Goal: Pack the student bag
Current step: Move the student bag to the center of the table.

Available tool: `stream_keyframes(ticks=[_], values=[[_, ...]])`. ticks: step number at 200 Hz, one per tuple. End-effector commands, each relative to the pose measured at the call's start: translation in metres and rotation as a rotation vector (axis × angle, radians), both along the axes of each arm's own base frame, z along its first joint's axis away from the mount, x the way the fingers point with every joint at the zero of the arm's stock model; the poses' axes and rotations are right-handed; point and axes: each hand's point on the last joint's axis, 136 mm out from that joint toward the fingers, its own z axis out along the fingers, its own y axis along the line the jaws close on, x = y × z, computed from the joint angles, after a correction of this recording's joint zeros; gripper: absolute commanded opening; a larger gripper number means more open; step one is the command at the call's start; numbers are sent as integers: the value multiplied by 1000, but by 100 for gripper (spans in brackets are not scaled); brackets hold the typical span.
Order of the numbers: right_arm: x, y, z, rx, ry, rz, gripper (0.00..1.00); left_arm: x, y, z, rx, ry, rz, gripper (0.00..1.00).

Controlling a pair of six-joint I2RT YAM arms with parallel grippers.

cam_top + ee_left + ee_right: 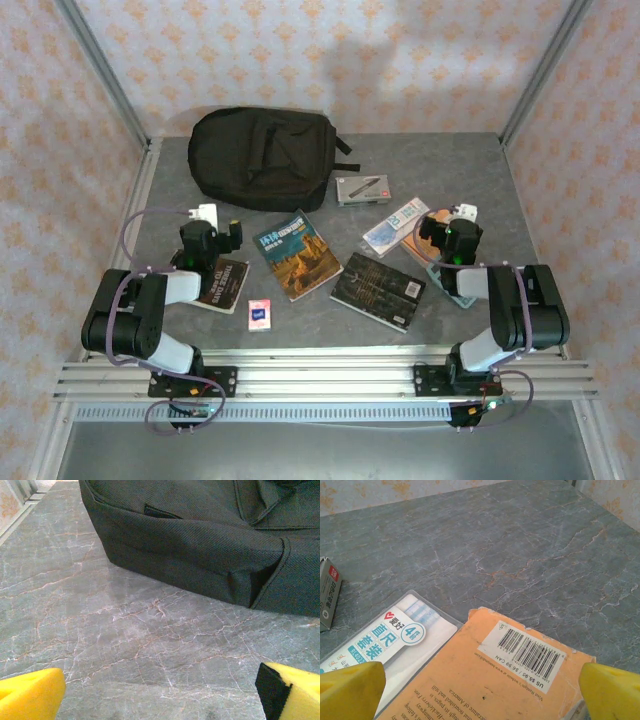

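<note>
student bag (262,158): upper left of top view, lying flat | left gripper (160,695): jaws apart, empty, facing bag | right gripper (480,692): jaws apart above orange book (465,680) | barcode label (527,652): "US $5.95 / $6.99 CAN"

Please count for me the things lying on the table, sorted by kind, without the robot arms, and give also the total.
Backpack: 1
Books: 4 (dark brown book, blue-and-tan book, black book, orange book)
Grey box: 1
Ruler packet: 1
Small blue pack: 1
Light-blue item: 1
Total: 9
</note>
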Motion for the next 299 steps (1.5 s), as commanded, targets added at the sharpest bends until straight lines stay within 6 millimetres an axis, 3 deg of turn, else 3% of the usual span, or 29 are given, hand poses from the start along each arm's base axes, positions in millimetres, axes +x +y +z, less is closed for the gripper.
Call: stream_keyframes(ticks=[1, 207, 219, 229, 239, 261, 284, 299], values=[[4, 1, 3, -16, -5, 2, 99, 8, 8, 12, 26, -38, 28, 100], [3, 2, 5, -14, -15, 8, 99, 9, 5, 16, 27, -39, 15, 100], [4, 18, 10, -34, -4, 90, 99, 10, -6, 29, 38, -24, -47, 100], [1, 17, 22, -50, -29, 73, 99, 8, -18, 41, 68, -11, -90, 100], [0, 40, 34, -100, 19, 164, 99, 5, -27, 55, 115, -20, -113, 100], [4, 99, 83, -167, 4, 327, 99, -2, -66, 106, 216, -117, -235, 100], [-18, 158, 131, -214, -125, 473, 99, -19, -108, 157, 113, -208, -368, 100], [-38, 179, 170, -184, -202, 528, 99, -45, -144, 184, 45, -248, -551, 100]])
